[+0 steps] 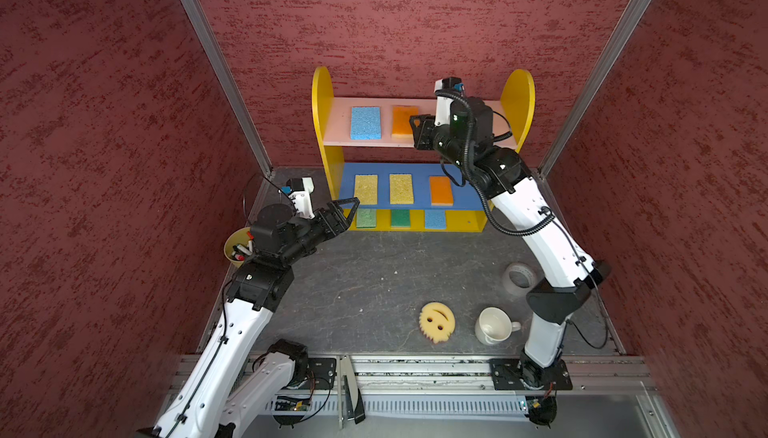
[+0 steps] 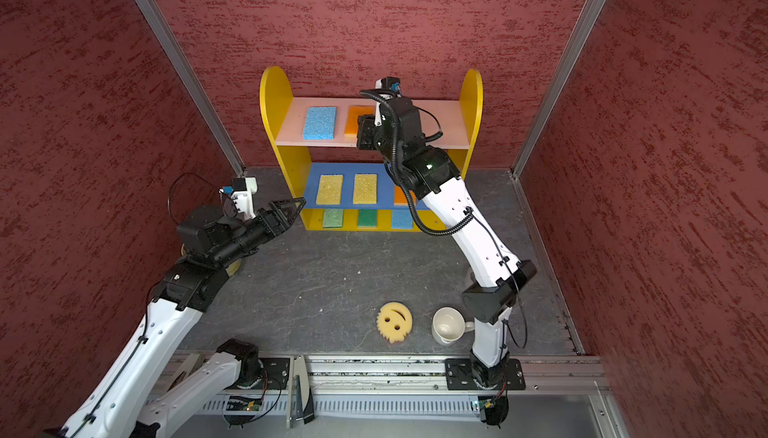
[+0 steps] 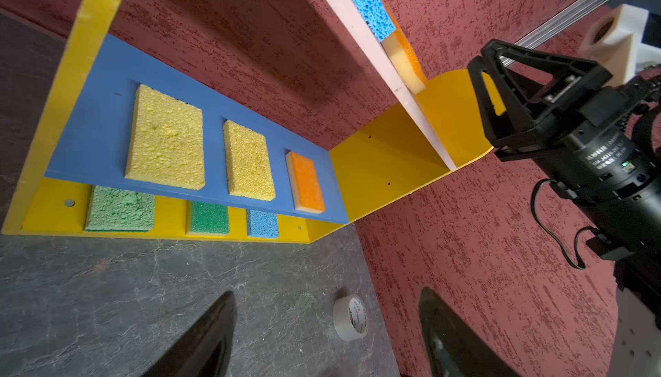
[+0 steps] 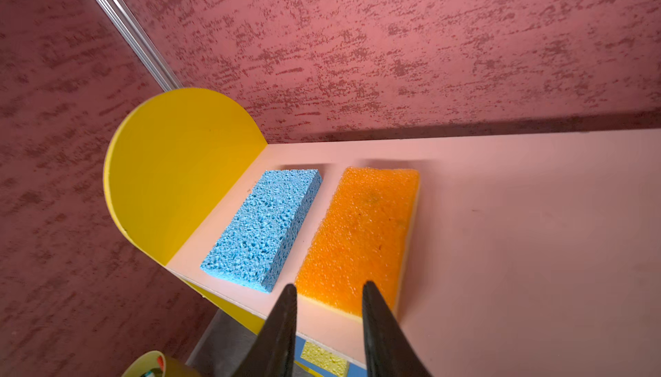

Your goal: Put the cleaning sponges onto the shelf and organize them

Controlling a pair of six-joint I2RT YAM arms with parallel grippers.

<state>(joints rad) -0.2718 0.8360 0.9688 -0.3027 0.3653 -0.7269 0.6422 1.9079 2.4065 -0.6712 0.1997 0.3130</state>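
Right gripper (image 4: 329,287) hovers partly open and empty at the front edge of the orange sponge (image 4: 361,235) on the top tier of the shelf (image 4: 171,178). My left gripper (image 1: 348,212) is wide open, empty. I see the round smiley sponge (image 1: 428,323) only in both top views, on the table (image 1: 374,282), lower centre, beside 1 mug (image 1: 494,328). I count 8 rectangular sponges (image 1: 365,122) shelved: 2, 3, 3.

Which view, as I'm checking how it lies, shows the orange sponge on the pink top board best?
The right wrist view: the orange sponge lies flat and close up beside the blue sponge. In both top views the right gripper hides part of it; the left wrist view shows only its edge from below.
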